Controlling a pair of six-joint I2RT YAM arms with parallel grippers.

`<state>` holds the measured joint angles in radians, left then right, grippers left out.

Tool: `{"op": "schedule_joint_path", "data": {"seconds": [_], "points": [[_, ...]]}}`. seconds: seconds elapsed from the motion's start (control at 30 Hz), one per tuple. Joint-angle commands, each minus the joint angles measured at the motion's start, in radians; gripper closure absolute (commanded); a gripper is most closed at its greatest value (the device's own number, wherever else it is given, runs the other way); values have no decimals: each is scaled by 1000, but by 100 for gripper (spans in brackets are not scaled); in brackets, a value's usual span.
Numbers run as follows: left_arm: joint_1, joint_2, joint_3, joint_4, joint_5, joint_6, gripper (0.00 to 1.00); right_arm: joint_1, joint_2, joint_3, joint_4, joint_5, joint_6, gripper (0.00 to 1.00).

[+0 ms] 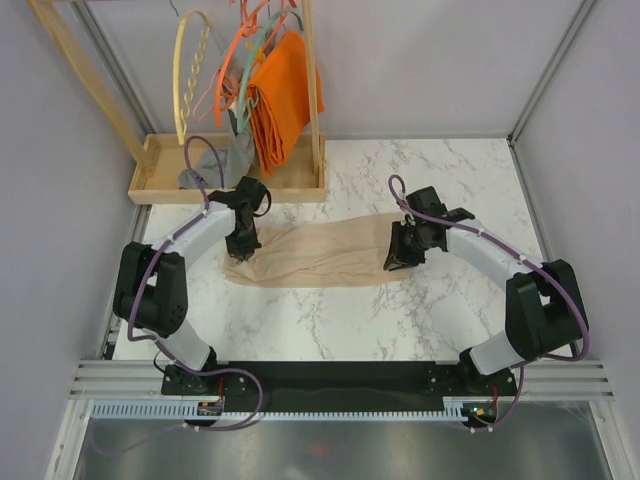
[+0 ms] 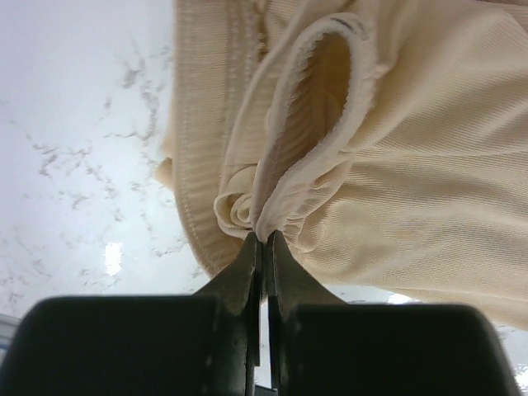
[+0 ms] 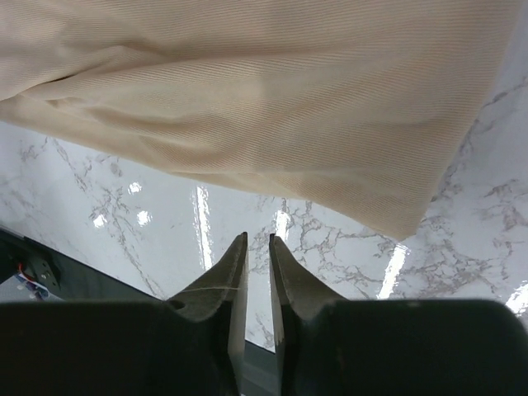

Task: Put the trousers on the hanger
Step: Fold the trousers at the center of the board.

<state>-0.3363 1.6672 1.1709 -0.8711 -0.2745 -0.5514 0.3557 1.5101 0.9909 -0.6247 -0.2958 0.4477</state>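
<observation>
The beige trousers (image 1: 320, 255) lie folded flat across the middle of the marble table. My left gripper (image 1: 243, 243) is at their left end, shut on a bunched fold of the waistband (image 2: 266, 237); the ribbed fabric (image 2: 412, 165) fills the left wrist view. My right gripper (image 1: 398, 258) hovers at the right end of the trousers. In the right wrist view its fingertips (image 3: 258, 239) stand a narrow gap apart with nothing between them, just short of the fabric's edge (image 3: 272, 99). The pale yellow hanger (image 1: 190, 70) hangs on the rack at the back left.
A wooden rack with a tray base (image 1: 160, 185) stands at the back left. On it hang an orange cloth (image 1: 283, 95), orange and teal hangers, and a small grey garment (image 1: 235, 155). Grey walls close in the table on three sides.
</observation>
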Motion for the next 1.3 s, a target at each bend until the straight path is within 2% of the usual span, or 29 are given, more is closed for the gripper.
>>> {"op": "schedule_joint_path", "data": {"seconds": [0.0, 0.17, 0.43, 0.57, 0.7, 0.83, 0.93, 0.97, 1.03, 1.13, 1.17, 1.27], "points": [[62, -63, 30, -52, -80, 48, 98, -3, -15, -14, 48, -46, -17, 79], [157, -20, 32, -45, -60, 97, 98, -3, 30, -15, 91, 3, 6, 80], [192, 65, 16, 6, 4, 125, 98, -14, 134, -61, 117, 20, 22, 80], [197, 48, 10, 21, 2, 130, 98, -23, 104, -113, 91, 72, 2, 81], [230, 39, 1, 20, -15, 139, 98, -79, 82, -150, 57, 202, -29, 84], [286, 48, -25, 20, -9, 133, 98, -126, 125, -104, 30, 185, -60, 84], [286, 31, -30, 20, 15, 120, 86, -126, 113, -66, 26, 124, -63, 84], [286, 8, -28, 20, 20, 108, 77, -126, 105, -39, 17, 119, -61, 84], [286, -17, -13, 12, 44, 104, 68, -126, 85, 0, -29, 106, -64, 84], [286, -60, 25, -17, 87, 88, 59, -126, 47, 81, -50, 70, -61, 82], [286, -70, 36, -20, 121, 82, 52, -126, 45, 124, -50, 51, -57, 82], [284, -96, 78, -37, 170, 50, 47, -124, 76, 175, -3, -20, -17, 79]]}}
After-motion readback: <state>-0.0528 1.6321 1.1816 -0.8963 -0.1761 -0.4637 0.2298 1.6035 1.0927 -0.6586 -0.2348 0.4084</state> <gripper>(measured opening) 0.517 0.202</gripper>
